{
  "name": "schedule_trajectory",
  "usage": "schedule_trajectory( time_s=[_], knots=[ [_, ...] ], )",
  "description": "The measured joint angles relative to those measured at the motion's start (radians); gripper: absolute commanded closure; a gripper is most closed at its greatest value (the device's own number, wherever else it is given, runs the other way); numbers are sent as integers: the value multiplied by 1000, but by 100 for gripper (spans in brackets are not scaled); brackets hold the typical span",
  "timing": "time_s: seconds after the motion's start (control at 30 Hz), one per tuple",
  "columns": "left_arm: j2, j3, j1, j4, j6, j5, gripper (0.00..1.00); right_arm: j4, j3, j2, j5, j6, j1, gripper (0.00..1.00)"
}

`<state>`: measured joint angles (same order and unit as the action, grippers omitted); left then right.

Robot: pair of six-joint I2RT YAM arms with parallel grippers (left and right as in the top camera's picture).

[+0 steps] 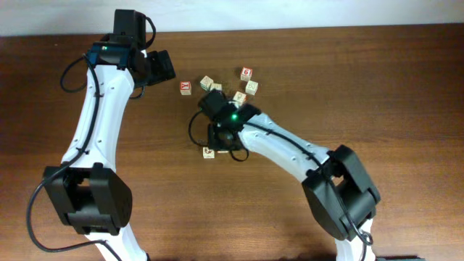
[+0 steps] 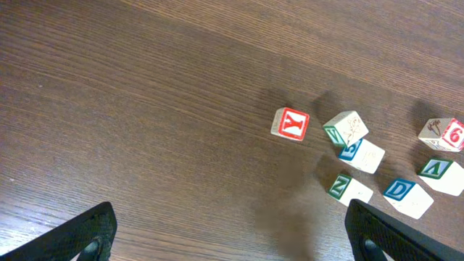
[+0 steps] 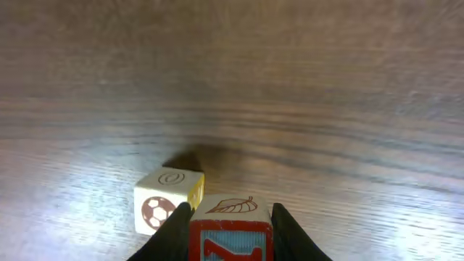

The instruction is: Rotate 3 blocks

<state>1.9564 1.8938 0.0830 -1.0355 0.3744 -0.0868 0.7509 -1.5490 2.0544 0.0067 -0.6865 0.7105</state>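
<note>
My right gripper [image 3: 230, 233] is shut on a wooden block [image 3: 232, 217] that has a red frame, a red letter on blue and a leaf drawing on top. Just to the left of it stands a pale block [image 3: 168, 199] with a football picture, a round mark on top and a yellow side. In the overhead view the right gripper [image 1: 222, 139] is under its wrist, with the pale block [image 1: 209, 151] just beside it. My left gripper [image 2: 232, 230] hangs open above bare table, short of a red Y block [image 2: 291, 124]. Its place in the overhead view is the upper left [image 1: 158, 67].
Several more letter cubes cluster beyond the red Y block [image 1: 185, 87]: a green-lettered one [image 2: 345, 127], a green Z cube [image 2: 349, 188], a blue D cube [image 2: 407, 196] and a red 6 cube [image 2: 444, 135]. The brown wooden table [image 1: 406, 87] ends at a pale wall behind.
</note>
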Motion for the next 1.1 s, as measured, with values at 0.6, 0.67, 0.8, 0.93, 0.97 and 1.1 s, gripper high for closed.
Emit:
schedule_trajectory(
  time_s=[0.6,0.67,0.8,0.93,0.97,1.1],
  knots=[
    [0,0,0,0,0,0,1,-138,-196,59,90,217,-183,47],
    [0,0,0,-2,0,0,1,-256,-196,109,101,261,-233,47],
    [0,0,0,-3,0,0,1,-312,-196,244,101,222,-231,53],
    [0,0,0,-3,0,0,1,-298,-197,245,101,200,-231,64],
    [0,0,0,-3,0,0,1,-270,-197,245,102,199,-231,64],
    [0,0,0,-3,0,0,1,-223,-197,245,102,200,-231,75]
  ],
)
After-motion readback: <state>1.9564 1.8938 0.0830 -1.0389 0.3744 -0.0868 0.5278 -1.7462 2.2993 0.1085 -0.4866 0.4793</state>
